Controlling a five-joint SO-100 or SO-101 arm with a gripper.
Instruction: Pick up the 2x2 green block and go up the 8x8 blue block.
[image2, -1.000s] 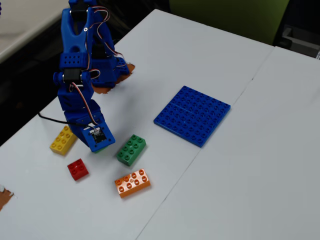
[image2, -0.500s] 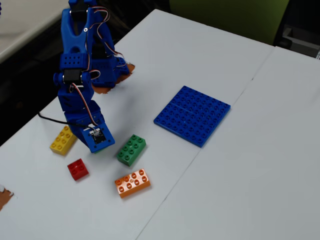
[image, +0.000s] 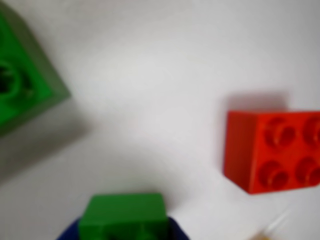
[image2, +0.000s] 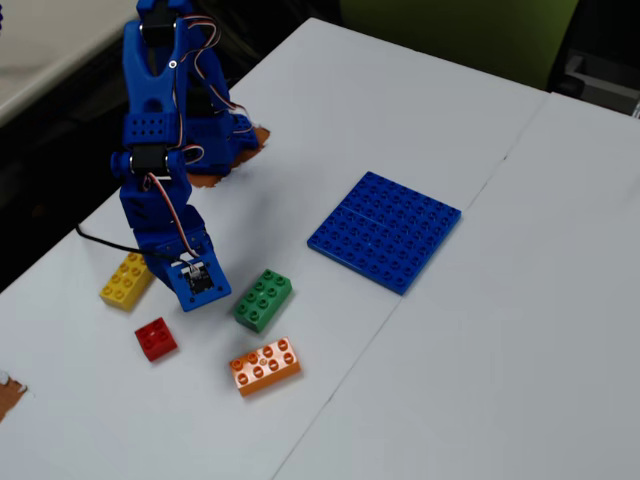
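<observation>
My wrist view is soft all over: the red brick (image: 272, 150) has fuzzy edges, and the green brick (image: 22, 82) at the far left is blurred worst. A dim shadow trails below that green brick. The white surface (image: 160, 75) is bright, nearly washed out. The fixed view is sharp and evenly lit, with short, faint shadows beside the blue plate (image2: 385, 230).

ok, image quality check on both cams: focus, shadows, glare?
Wrist view: soft throughout, the 2x2 green block at the bottom edge and the longer green brick most blurred, the red brick a bit clearer with a faint shadow. Fixed view: sharp, even light, soft shadows, no glare on the 8x8 blue block.
</observation>
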